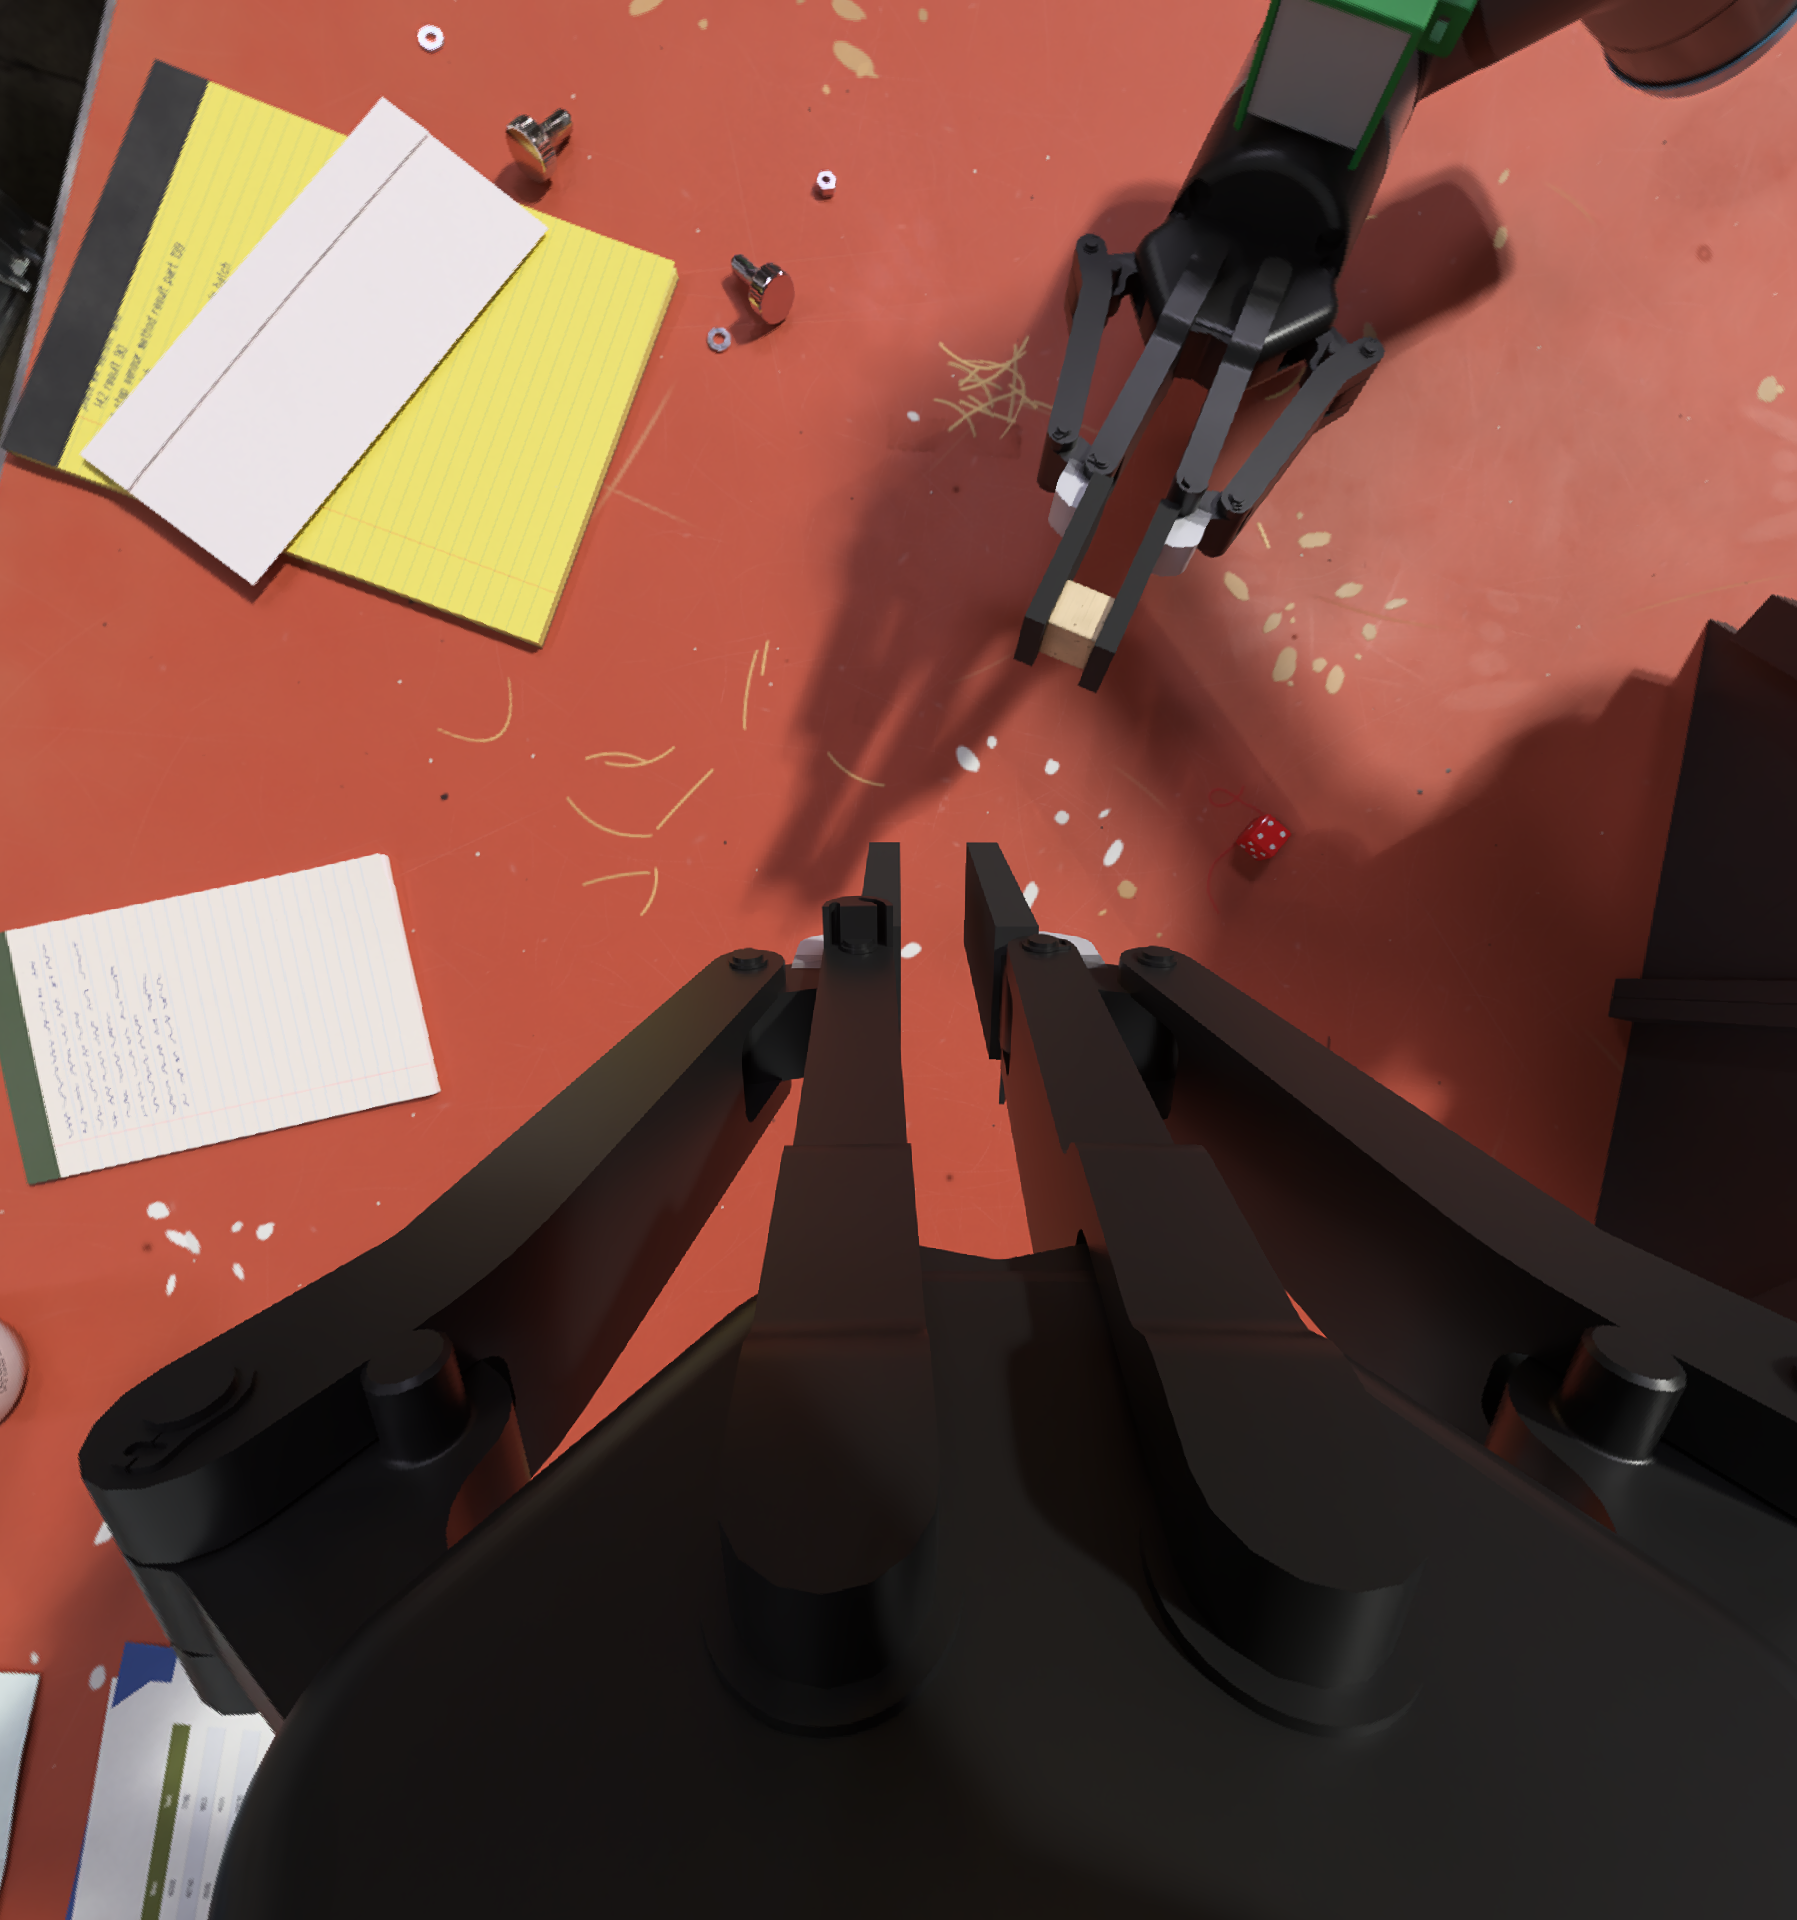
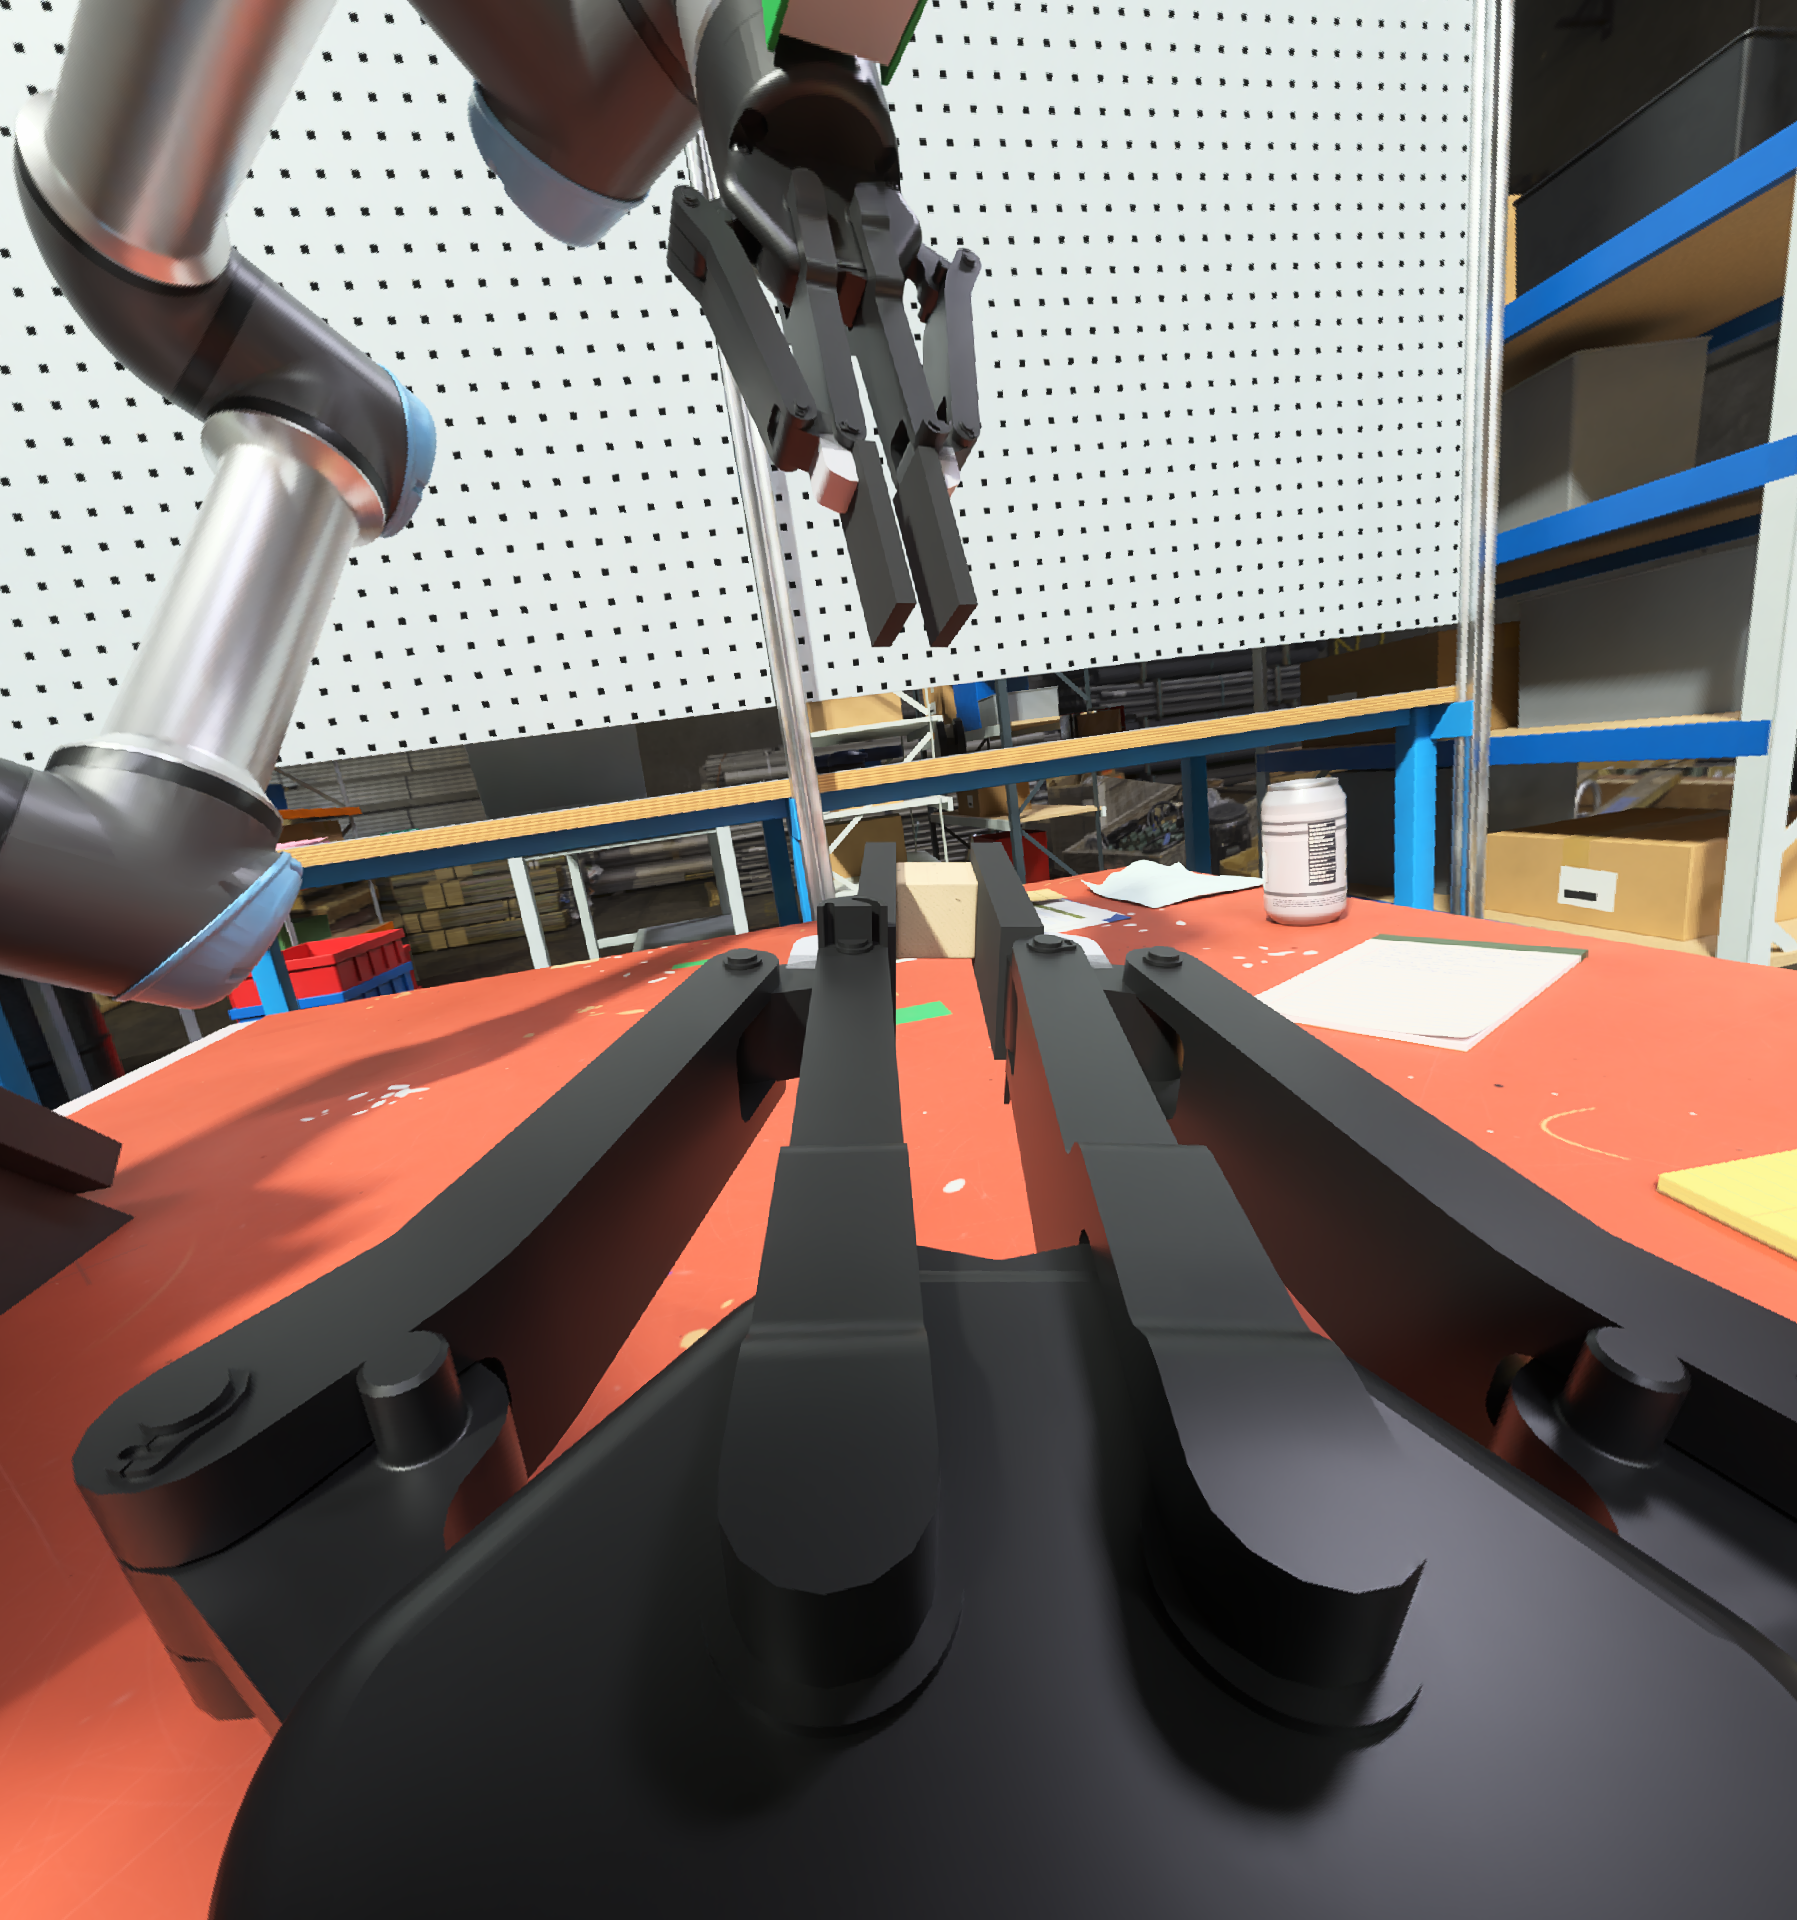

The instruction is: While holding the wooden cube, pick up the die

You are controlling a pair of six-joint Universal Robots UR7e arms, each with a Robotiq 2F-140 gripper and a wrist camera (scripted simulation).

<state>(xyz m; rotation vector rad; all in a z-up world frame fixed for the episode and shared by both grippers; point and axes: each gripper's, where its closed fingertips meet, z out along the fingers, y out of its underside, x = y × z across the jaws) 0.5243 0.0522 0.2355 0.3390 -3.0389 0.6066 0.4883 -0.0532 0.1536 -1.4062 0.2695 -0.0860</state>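
The wooden cube [image 1: 1078,621] is a small pale block clamped between the right gripper's [image 1: 1065,665] fingertips, low over the red table [image 1: 665,727]. In the right wrist view the cube [image 2: 935,904] sits between my right gripper's [image 2: 930,868] tips. The die [image 1: 1261,837] is small, red with white dots, and lies on the table right of my left gripper [image 1: 932,862]. My left gripper is empty, its jaws drawn in to a narrow gap, and it hangs high above the table [image 2: 923,623].
A yellow pad [image 1: 478,436] with a white sheet [image 1: 312,332] lies far left, a lined notepad [image 1: 219,1018] nearer. Two bolts [image 1: 764,286] and small nuts lie beyond. A dark box [image 1: 1756,935] stands right of the die. A can [image 2: 1304,852] stands at the table edge.
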